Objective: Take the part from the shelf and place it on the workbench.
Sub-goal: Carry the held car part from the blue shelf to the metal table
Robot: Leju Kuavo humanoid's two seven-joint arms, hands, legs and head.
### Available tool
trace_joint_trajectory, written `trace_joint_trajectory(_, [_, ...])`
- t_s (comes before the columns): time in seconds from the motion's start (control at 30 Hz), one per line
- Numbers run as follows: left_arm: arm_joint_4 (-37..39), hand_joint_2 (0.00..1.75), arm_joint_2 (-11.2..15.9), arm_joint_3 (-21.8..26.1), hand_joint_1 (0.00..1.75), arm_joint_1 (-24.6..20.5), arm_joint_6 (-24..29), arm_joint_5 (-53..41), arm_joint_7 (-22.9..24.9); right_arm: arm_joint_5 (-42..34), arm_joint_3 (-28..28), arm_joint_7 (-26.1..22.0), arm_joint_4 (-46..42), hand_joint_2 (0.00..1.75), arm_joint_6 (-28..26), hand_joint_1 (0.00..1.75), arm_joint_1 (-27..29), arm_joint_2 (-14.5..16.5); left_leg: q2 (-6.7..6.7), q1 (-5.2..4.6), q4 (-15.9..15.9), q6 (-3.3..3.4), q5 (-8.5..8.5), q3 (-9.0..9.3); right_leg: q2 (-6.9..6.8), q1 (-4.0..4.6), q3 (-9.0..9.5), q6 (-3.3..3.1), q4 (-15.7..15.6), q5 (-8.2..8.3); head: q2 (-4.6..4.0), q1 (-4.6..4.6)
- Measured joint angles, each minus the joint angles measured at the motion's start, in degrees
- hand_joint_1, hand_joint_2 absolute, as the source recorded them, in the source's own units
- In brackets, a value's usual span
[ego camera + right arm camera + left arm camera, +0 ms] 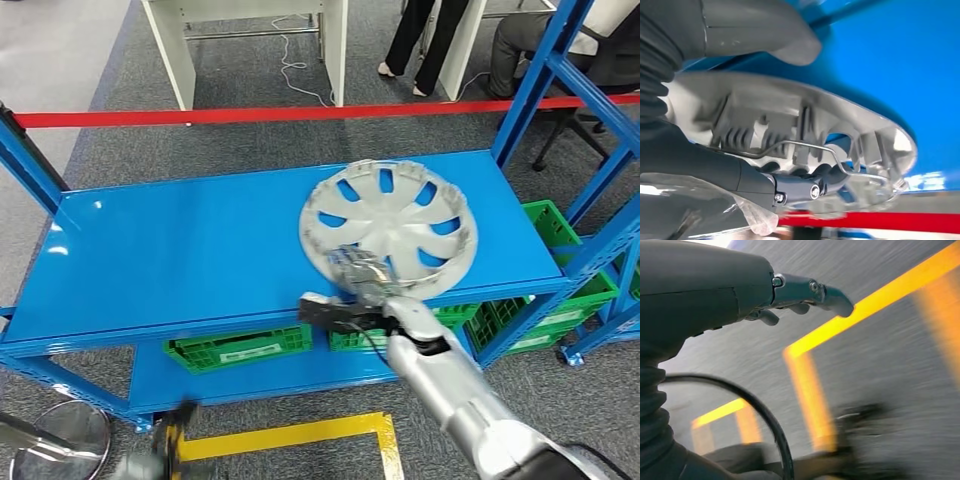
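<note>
The part is a silver hubcap [389, 224] with cut-out spokes, lying on the right half of the blue shelf [189, 250], its near edge lifted. My right hand [362, 275] grips that near rim. In the right wrist view the thumb [764, 30] lies on one face of the hubcap [791, 125] and the dark fingers [806, 187] lie over its ribbed side. My left hand [802, 295] hangs low over grey carpet with its fingers apart and nothing in them; in the head view it is a blur [162, 445] at the bottom left.
Green crates [238, 348] sit on the lower shelf level. Blue uprights [540, 75] frame the rack at right. A red barrier tape [226, 115] runs behind the shelf, with people's legs [419, 40] and a seated person beyond. Yellow floor tape [302, 435] and a round metal base [56, 435] lie below.
</note>
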Motion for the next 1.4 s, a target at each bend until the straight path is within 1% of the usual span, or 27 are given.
trace_joint_trajectory(0.07, [-2.45,1.75,0.3,1.79,0.0,-1.38,-0.65,-2.03,-1.38,0.11,1.34,1.1,1.57,1.75,-0.64,0.0,-0.75,1.22,0.01,0.01,0.01,-0.02,0.08,0.06,0.04,0.01,-0.05,-0.02,0.04,0.05,0.0,-0.01])
trace_joint_trajectory(0.1, [-3.92,1.75,0.11,2.44,0.0,-0.94,-0.54,-3.26,-2.03,0.4,1.82,1.89,2.05,1.75,-1.23,0.0,-0.9,1.48,0.0,0.0,0.01,-0.02,0.1,0.09,0.03,0.0,-0.07,-0.02,0.06,0.05,0.0,-0.01])
trace_joint_trajectory(0.23, [-11.36,1.75,-1.65,3.55,0.0,4.09,1.21,-6.38,-0.88,1.26,2.85,3.09,3.02,1.75,-2.82,0.0,-1.37,1.63,-0.03,-0.02,0.03,-0.01,0.07,-0.02,-0.06,-0.01,-0.15,-0.02,0.03,0.0,0.0,0.03])
trace_joint_trajectory(0.3, [-13.97,1.75,-2.01,3.73,0.0,5.84,1.12,-6.65,-0.3,1.68,3.15,3.38,3.42,1.75,-2.94,0.0,-1.79,1.61,-0.02,-0.03,0.03,0.0,0.02,-0.07,-0.03,-0.01,-0.18,-0.02,-0.03,-0.01,0.0,0.04])
trace_joint_trajectory(0.47, [-17.09,1.75,-2.09,4.66,0.0,7.03,0.79,-6.32,0.1,2.01,3.7,3.21,4.55,1.75,-2.85,0.0,-2.55,1.68,-0.03,-0.07,0.03,0.03,0.0,-0.11,-0.05,-0.04,-0.18,-0.01,-0.08,0.0,0.0,0.03])
trace_joint_trajectory(0.53, [-16.61,1.75,-1.59,5.85,0.0,6.89,1.26,-5.46,-0.61,1.72,3.87,1.91,5.07,1.75,-2.46,0.0,-2.99,1.92,-0.03,-0.05,0.02,0.03,0.01,-0.1,-0.06,-0.03,-0.19,-0.01,-0.08,0.0,0.0,0.02])
trace_joint_trajectory(0.6, [-14.67,1.75,-0.87,7.67,0.0,6.21,1.24,-4.7,-2.55,1.31,4.21,0.8,5.85,1.75,-1.97,0.0,-3.56,2.43,-0.02,-0.02,0.02,0.01,0.02,-0.09,-0.03,0.0,-0.2,-0.02,-0.06,0.01,0.0,0.02])
trace_joint_trajectory(0.7, [-11.66,1.75,-0.17,9.95,0.0,4.97,0.89,-4.38,-4.33,0.84,4.73,0.45,6.88,1.75,-1.59,0.0,-4.15,3.21,-0.02,0.01,0.02,-0.01,0.04,-0.08,-0.01,0.02,-0.23,-0.02,-0.02,0.01,0.0,0.02])
trace_joint_trajectory(0.9, [-7.97,1.75,0.14,13.22,0.0,3.7,1.03,-4.41,-5.21,0.19,5.29,0.07,8.24,1.75,-1.48,0.0,-5.08,3.77,-0.02,0.02,0.02,-0.02,0.05,-0.1,0.01,0.03,-0.24,-0.02,0.0,0.01,0.0,0.02])
trace_joint_trajectory(1.2, [-6.27,1.75,0.14,14.94,0.0,3.42,1.02,-4.84,-5.28,0.19,5.77,0.06,9.18,1.75,-1.31,0.01,-5.68,3.95,-0.01,0.0,0.03,-0.01,0.03,-0.11,0.01,0.01,-0.25,-0.02,-0.02,0.01,0.0,0.03])
trace_joint_trajectory(1.23, [-6.15,1.75,0.15,15.05,0.0,3.39,1.01,-5.02,-5.28,0.23,5.87,0.08,9.29,1.75,-1.2,0.33,-5.77,4.0,-0.01,0.0,0.03,-0.01,0.03,-0.11,0.01,0.01,-0.25,-0.02,-0.01,0.01,0.0,0.02])
trace_joint_trajectory(1.33, [-5.78,1.75,0.19,15.24,0.0,3.27,0.99,-5.46,-5.24,0.26,6.16,0.11,9.63,1.75,-0.87,1.63,-6.06,4.13,-0.01,0.01,0.02,-0.01,0.04,-0.1,0.01,0.02,-0.25,-0.02,-0.01,0.01,0.0,0.02])
trace_joint_trajectory(1.37, [-5.65,1.75,0.2,15.35,0.0,3.23,1.04,-5.52,-5.2,0.25,6.21,0.03,9.75,1.75,-0.76,1.75,-6.15,4.18,-0.01,0.01,0.02,-0.01,0.04,-0.1,0.01,0.03,-0.25,-0.02,-0.01,0.01,0.0,0.02])
trace_joint_trajectory(1.4, [-5.5,1.75,0.21,15.5,0.0,3.18,1.12,-5.54,-5.14,0.22,6.24,-0.11,9.88,1.75,-0.6,1.75,-6.24,4.23,-0.01,0.02,0.02,-0.01,0.04,-0.1,0.02,0.03,-0.25,-0.02,-0.01,0.01,0.0,0.02])
